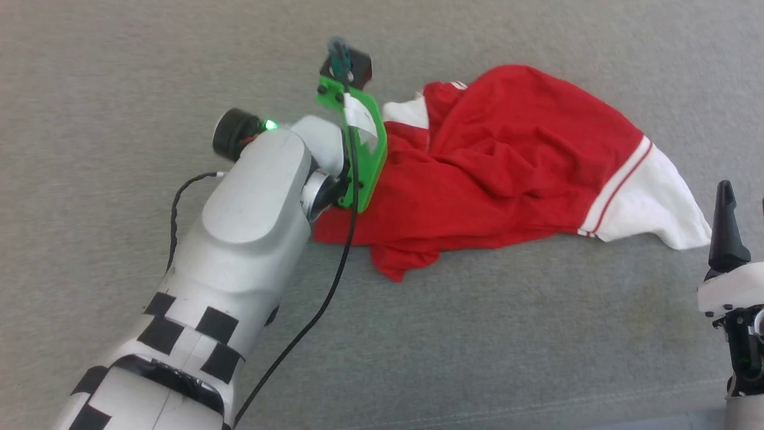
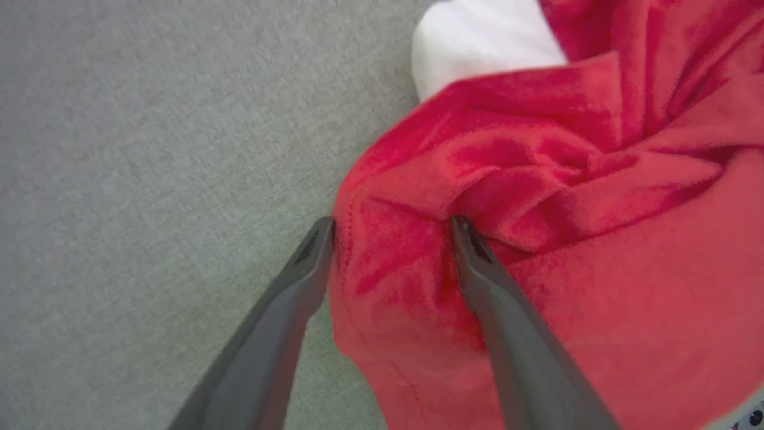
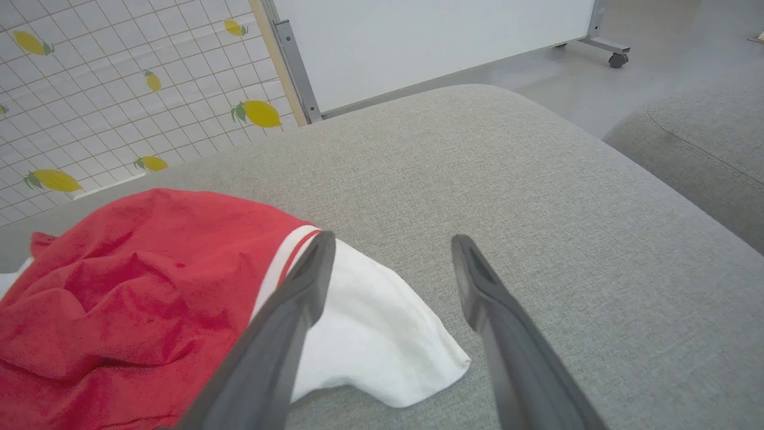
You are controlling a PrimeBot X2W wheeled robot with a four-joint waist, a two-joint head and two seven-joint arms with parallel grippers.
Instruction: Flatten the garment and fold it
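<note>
The garment [image 1: 507, 161] is a red T-shirt with white sleeves, lying crumpled on a grey cushion [image 1: 119, 77]. My left arm [image 1: 256, 197] reaches to its left edge. In the left wrist view my left gripper [image 2: 394, 230] is open and straddles a raised fold of the red fabric [image 2: 597, 269]. One fingertip sits at the hem and the other presses into the cloth. My right gripper [image 3: 393, 245] is open with nothing between its fingers, hovering to the right of the tip of the white sleeve [image 3: 370, 334]. In the head view the right gripper [image 1: 745, 197] stands just right of that sleeve.
A black cable [image 1: 334, 280] hangs from the left wrist across the cushion. Beyond the cushion's far edge are a lemon-patterned tiled sheet [image 3: 119, 89] and a white board on wheels [image 3: 430, 42]. Another grey cushion [image 3: 704, 143] lies to the right.
</note>
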